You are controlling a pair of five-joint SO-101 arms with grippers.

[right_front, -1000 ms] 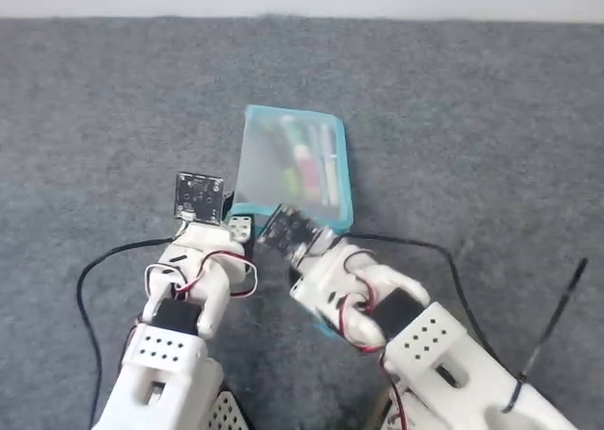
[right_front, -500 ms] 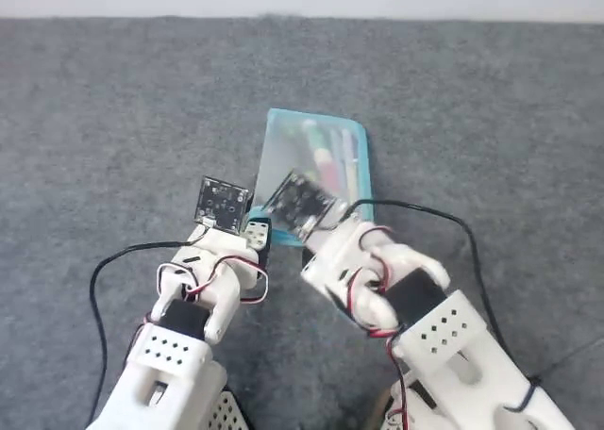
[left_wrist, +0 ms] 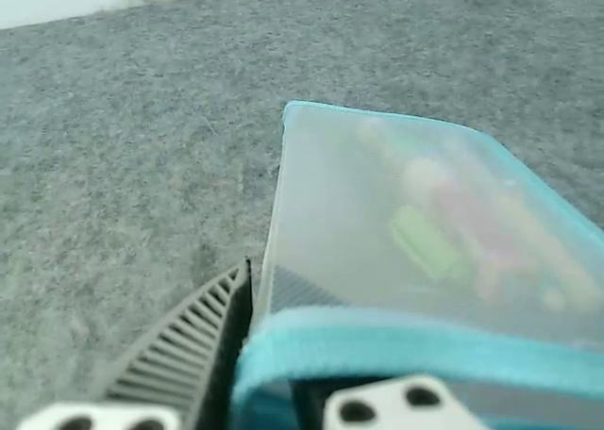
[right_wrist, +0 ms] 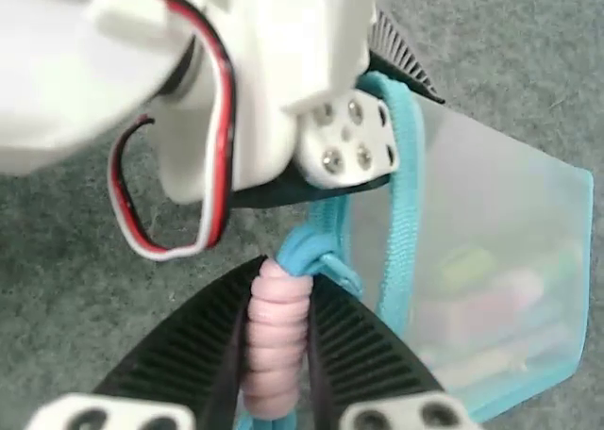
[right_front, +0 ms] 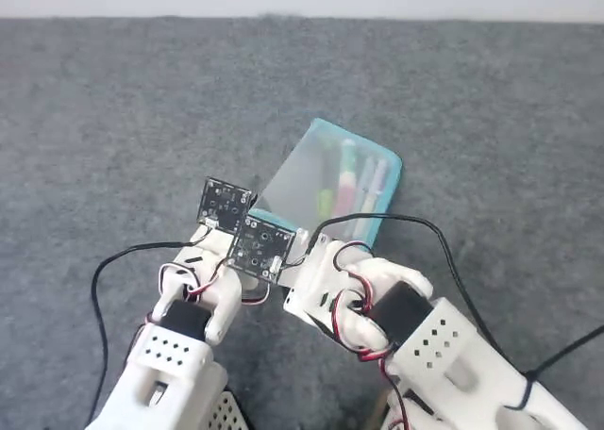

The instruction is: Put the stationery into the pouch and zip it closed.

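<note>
Now: pouch (right_front: pixel 332 173) lies slantwise mid-carpet (right_front: pixel 113 100), stationery (right_front: pixel 357 187) visible inside through its clear side. Left gripper (left_wrist: pixel 276 350) pinched on the teal zip edge at the pouch's near corner. Right gripper (right_wrist: pixel 276 345) just beside it, fingers closed on the pink zip pull (right_wrist: pixel 276 303). Both wrists crowd that corner; open carpet lies beyond the pouch's other edges.

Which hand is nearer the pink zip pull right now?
Right. The right hand is shut on the pink pull; the left hand clamps the pouch by its teal edge, just beside the pull.
</note>
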